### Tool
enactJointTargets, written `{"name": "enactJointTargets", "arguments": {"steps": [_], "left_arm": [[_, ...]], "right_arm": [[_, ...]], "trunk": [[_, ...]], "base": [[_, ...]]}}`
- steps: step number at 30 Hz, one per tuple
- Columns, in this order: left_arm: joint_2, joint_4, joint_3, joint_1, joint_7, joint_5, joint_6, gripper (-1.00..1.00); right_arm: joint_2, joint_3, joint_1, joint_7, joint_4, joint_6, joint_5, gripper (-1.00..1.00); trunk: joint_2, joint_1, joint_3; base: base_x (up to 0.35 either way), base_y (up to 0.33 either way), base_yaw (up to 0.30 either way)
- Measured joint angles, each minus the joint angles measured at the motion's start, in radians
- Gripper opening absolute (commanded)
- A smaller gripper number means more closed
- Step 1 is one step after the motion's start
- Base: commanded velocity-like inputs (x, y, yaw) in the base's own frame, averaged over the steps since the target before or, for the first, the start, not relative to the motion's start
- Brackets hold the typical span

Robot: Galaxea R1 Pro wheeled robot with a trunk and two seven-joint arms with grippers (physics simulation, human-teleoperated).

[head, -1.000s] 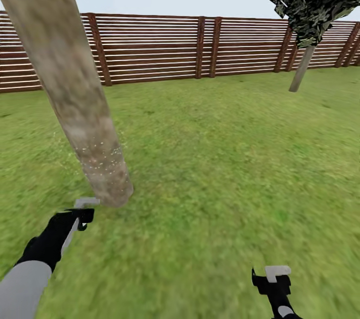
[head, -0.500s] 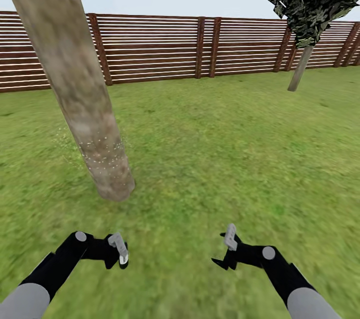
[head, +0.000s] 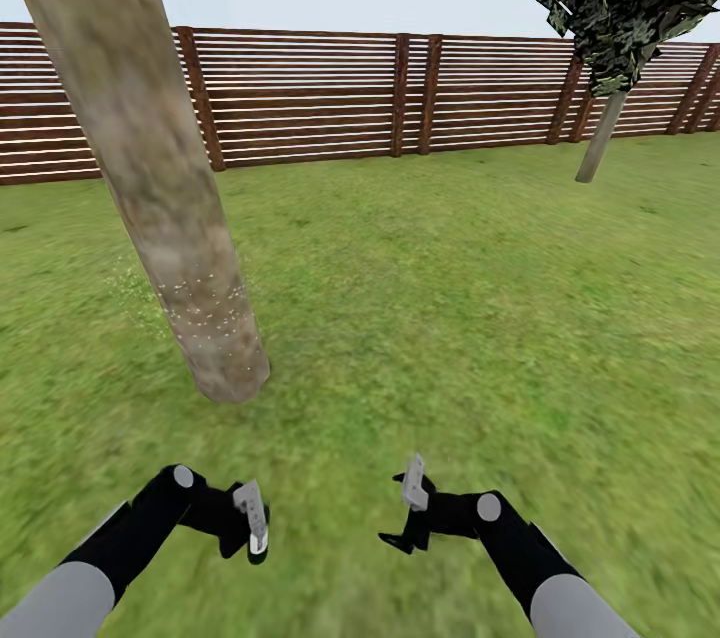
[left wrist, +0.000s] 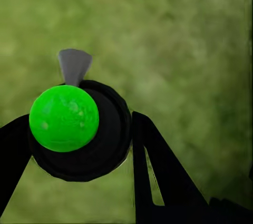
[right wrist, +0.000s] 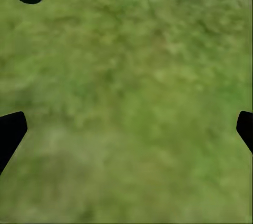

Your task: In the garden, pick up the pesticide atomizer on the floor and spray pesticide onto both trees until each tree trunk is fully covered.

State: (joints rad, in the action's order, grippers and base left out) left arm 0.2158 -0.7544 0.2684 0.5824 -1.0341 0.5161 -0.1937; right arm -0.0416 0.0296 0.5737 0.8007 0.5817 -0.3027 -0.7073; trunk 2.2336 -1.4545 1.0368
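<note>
Down low in front of you, both arms are tucked in over the grass (head: 450, 318). Your left gripper (head: 248, 528) has its fingers closed round the atomizer (left wrist: 79, 129), that black body with the green ball and grey nozzle, so it's off the floor and in hand. The right gripper (head: 408, 508) has its fingers spread wide with just lawn between them. It looks like it's moving in to take the atomizer.

The near trunk (head: 170, 218) leans up just ahead on your left. White specks of pesticide (head: 205, 303) sit in a band near its foot, and the bark above that band looks bare. My guess is you've drawn the atomizer back from the trunk to pass it to the right gripper, and there's a lot of trunk left above the band.

Room-wise you're fine. It's open grass all round, nothing lies between the grippers and the trunk, and the fence (head: 310, 98) is well back. The second tree (head: 600, 143) stands far off to the right by the fence, with clear lawn the whole way there.
</note>
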Motion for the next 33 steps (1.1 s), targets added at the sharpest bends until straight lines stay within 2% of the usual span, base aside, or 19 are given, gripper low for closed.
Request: {"name": "enactJointTargets", "arguments": {"steps": [1,2,4,10,13,16,18,20,28,33], "left_arm": [[-0.007,0.001,0.0,0.0,-0.012,0.019,0.0,-1.0],[-0.013,0.001,0.0,0.001,-0.024,0.041,0.0,-1.0],[-0.034,0.002,-0.001,0.002,-0.043,0.087,0.0,-1.0],[-0.083,0.003,-0.001,0.002,-0.047,0.106,0.002,-1.0],[-0.103,0.002,0.0,0.002,-0.047,0.112,0.002,-1.0],[-0.132,0.002,-0.001,0.002,-0.047,0.153,0.002,-1.0],[-0.152,0.002,-0.001,0.003,-0.046,0.166,0.003,-1.0],[-0.168,0.002,-0.002,0.005,-0.044,0.172,0.003,-1.0],[-0.19,0.0,-0.003,0.028,-0.044,0.169,0.004,-1.0],[-0.219,-0.002,0.001,0.03,-0.043,0.166,0.004,-1.0]], "right_arm": [[-0.001,0.007,0.001,0.006,0.002,0.001,0.0,1.0],[-0.001,0.009,0.003,0.027,0.004,0.001,0.001,-1.0],[-0.002,0.011,0.008,0.088,0.025,0.001,0.003,-1.0],[-0.047,0.011,0.011,0.107,0.061,0.001,0.003,-1.0],[-0.087,0.012,0.012,0.108,0.075,0.001,0.003,-1.0],[-0.11,0.013,0.012,0.108,0.082,0.001,0.003,-1.0],[-0.12,0.013,0.012,0.109,0.083,0.001,0.003,-1.0],[-0.126,0.014,0.012,0.109,0.083,0.002,0.003,-1.0],[-0.128,0.014,0.012,0.11,0.08,0.002,0.003,-1.0],[-0.128,0.014,0.012,0.109,0.08,0.002,0.003,-1.0]], "trunk": [[0.0,0.0,0.0],[0.0,0.0,0.0],[0.0,0.0,0.0],[0.0,0.0,0.0],[0.0,0.0,0.0],[0.0,0.0,0.0],[0.0,0.0,0.0],[0.0,0.0,0.0],[0.0,0.0,0.0],[0.0,0.0,0.0]], "base": [[0.0,0.0,0.0],[0.0,0.0,0.0],[0.0,0.0,0.0],[0.0,0.0,0.0],[0.0,0.0,0.0],[0.0,0.0,0.0],[0.0,0.0,0.0],[0.0,0.0,0.0],[0.0,0.0,0.0],[0.0,0.0,0.0]]}}
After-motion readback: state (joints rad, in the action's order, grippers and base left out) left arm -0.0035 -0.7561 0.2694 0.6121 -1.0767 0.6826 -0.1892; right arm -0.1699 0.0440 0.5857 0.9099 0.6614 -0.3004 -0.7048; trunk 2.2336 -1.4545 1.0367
